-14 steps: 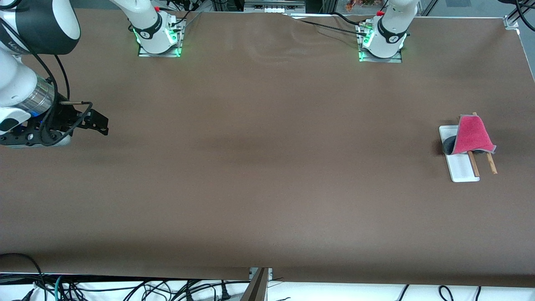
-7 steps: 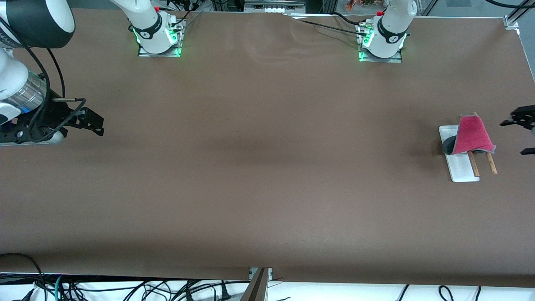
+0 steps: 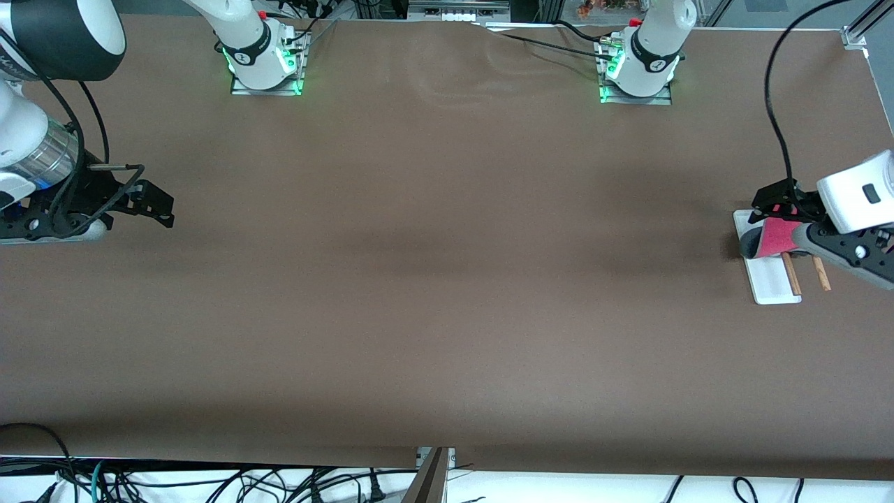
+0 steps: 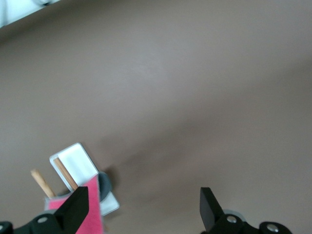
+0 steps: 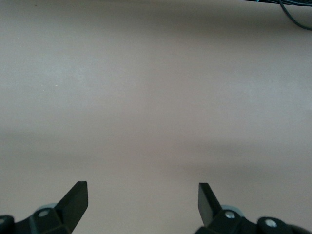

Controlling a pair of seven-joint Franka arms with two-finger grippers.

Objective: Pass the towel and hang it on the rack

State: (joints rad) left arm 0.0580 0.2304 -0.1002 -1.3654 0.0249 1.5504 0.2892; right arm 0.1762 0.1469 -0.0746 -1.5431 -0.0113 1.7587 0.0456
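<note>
The brown table [image 3: 447, 279] carries only the rack [image 3: 768, 279], which stands toward the left arm's end of it. Its white base [image 4: 80, 161] lies flat, and two thin wooden rods [image 3: 791, 272] run over it. The towel [image 3: 772, 237] hangs draped on those rods, pink-red face outward with a dark grey fold at the edge nearest the table's middle. The left arm's wrist housing covers much of the towel in the front view, so only part of the cloth shows there.

The left gripper [image 4: 144, 212] hovers over the rack with its fingers spread wide, holding nothing; in the left wrist view one finger [image 4: 78, 209] sits in front of the pink cloth, though contact cannot be made out. The left arm reaches in high from the table's edge, its cable looping above.

The right gripper [image 5: 141, 204] waits over bare table at the right arm's end, fingers wide apart and empty.
</note>
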